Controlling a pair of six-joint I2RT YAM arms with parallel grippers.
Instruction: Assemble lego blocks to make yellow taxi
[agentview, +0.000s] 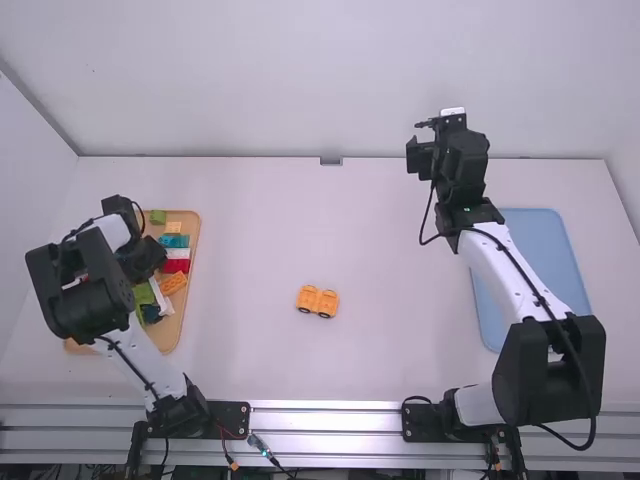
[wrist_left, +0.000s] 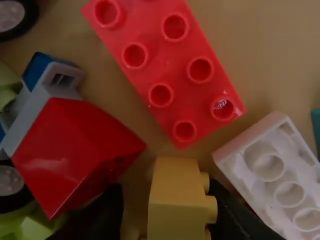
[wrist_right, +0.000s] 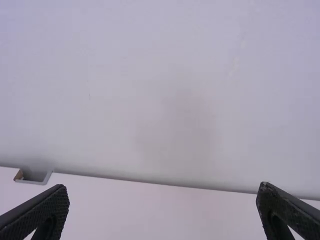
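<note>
From my station I see the left end effector (agentview: 150, 262) down over the wooden tray (agentview: 194, 232), its fingers apart around a small yellow block (wrist_left: 177, 200); a gap shows between the block and one finger, while the studded side is right by the other, and I can't tell whether it touches. Just beside one finger lies a sloped red brick (wrist_left: 75, 150); near the other is a white studded brick (wrist_left: 282, 180). A flat red studded brick (wrist_left: 165, 70) rests near the yellow block, and a black wheel (wrist_left: 12, 185) sits past the sloped brick. The taxi's body, an orange-yellow piece on wheels (agentview: 318, 301), stands upright on the worktop (agentview: 260, 240), well apart from the left end effector and to its right. My right end effector (agentview: 448, 150) is released, fingers spread wide with nothing between them, facing the back wall (wrist_right: 165, 90). From there the wheeled piece is to the left and nearer the arm bases, and the blue tray (agentview: 550, 235) lies to the right, also nearer the bases.
</note>
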